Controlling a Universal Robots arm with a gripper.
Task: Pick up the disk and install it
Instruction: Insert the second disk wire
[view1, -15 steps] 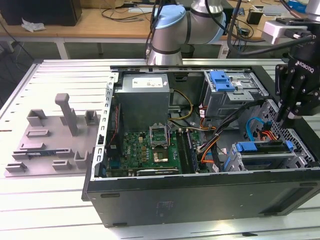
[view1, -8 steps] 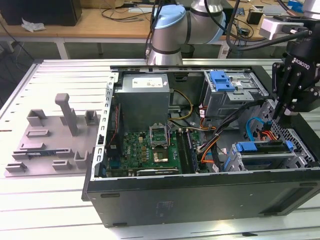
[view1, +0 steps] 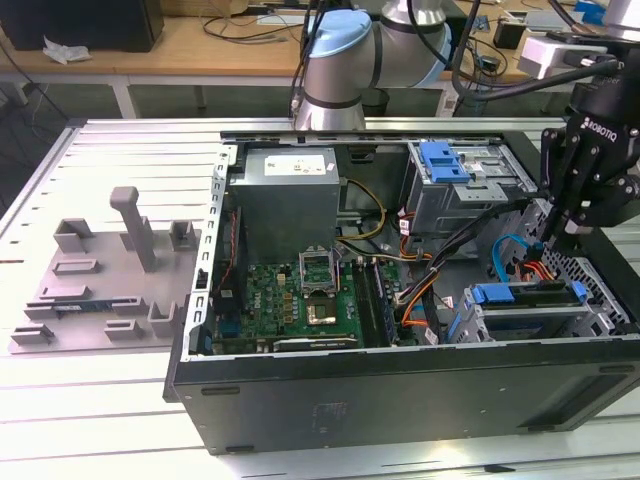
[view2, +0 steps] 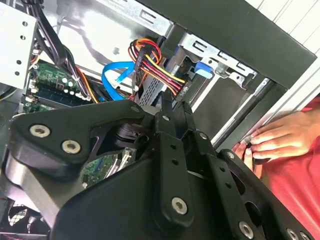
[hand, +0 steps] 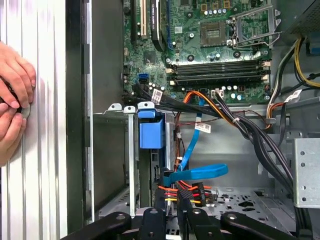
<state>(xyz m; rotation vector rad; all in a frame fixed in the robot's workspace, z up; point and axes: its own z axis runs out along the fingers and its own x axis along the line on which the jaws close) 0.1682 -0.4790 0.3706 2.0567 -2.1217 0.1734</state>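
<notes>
The end effector (view1: 556, 232), fingers nearly closed and holding nothing, hung inside the open computer case (view1: 400, 390) near its front corner, just above the disk (view1: 525, 305) seated in the lower drive bay. Rigid, fairly heavy and shock-sensitive, the disk looked best gripped by its blue carrier frame's edges.

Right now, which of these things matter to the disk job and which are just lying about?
In the job: disk in its blue carrier; gripper; computer case.
Lying about: grey fixture plate; power supply; motherboard; a person's hand beside the case.
</notes>
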